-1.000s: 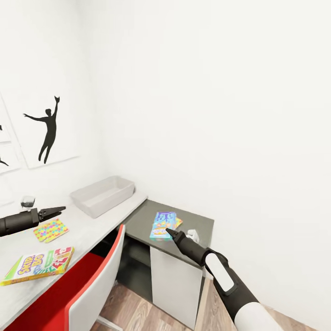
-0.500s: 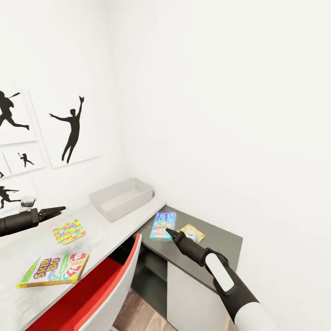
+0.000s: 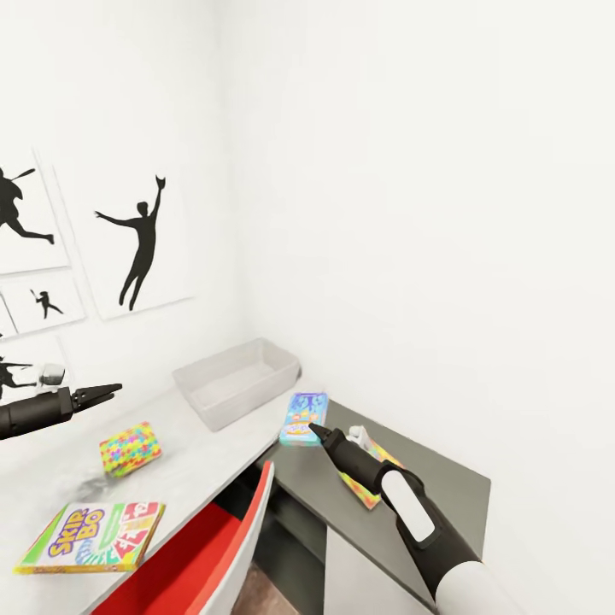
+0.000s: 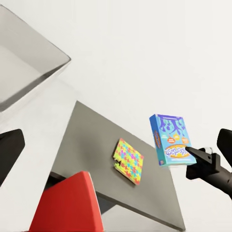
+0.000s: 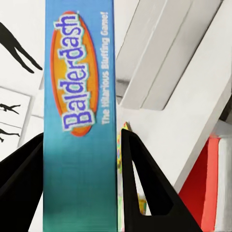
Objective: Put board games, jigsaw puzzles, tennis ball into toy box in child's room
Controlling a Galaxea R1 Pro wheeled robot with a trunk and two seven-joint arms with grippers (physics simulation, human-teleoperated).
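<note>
Since the toy box [image 3: 237,383] sits at the right end of the table, right gripper [image 5: 79,145] grips the blue board game [image 5: 79,116], raised for transfer; left gripper [image 3: 106,393] hovers empty, fingers wide open.

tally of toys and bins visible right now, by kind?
Board games: 2, the green-edged SKIP-BO box and the blue Balderdash box in the right gripper
Multicolour jigsaw puzzle squares: 2
Pale grey toy box: 1
Total: 5
</note>
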